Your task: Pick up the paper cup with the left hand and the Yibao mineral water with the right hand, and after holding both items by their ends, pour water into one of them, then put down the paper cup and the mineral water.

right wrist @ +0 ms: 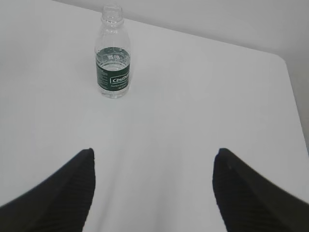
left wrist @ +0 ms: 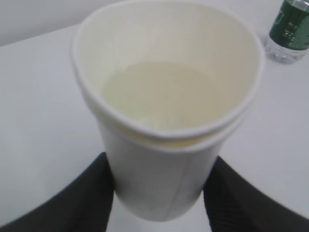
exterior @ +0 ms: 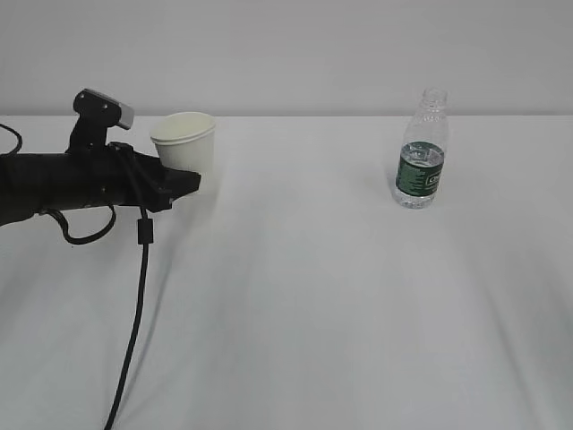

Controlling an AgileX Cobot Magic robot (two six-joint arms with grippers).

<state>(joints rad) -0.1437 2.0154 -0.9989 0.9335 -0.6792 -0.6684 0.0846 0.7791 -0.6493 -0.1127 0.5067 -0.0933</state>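
Left wrist view: my left claw (left wrist: pixel 159 193) clamps the paper cup (left wrist: pixel 164 111) low between its fingers, rim squeezed oval, liquid inside may slop; right claw (right wrist: pixel 153 193) apart, Yibao mineral water (right wrist: pixel 112 58) standing well ahead.

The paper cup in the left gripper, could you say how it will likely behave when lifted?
The paper cup probably dents easily: its rim looks squeezed out of round. It holds liquid, so tilting may spill.

One paper cup (exterior: pixel 185 139), one Yibao mineral water (exterior: pixel 422 157), two claws.
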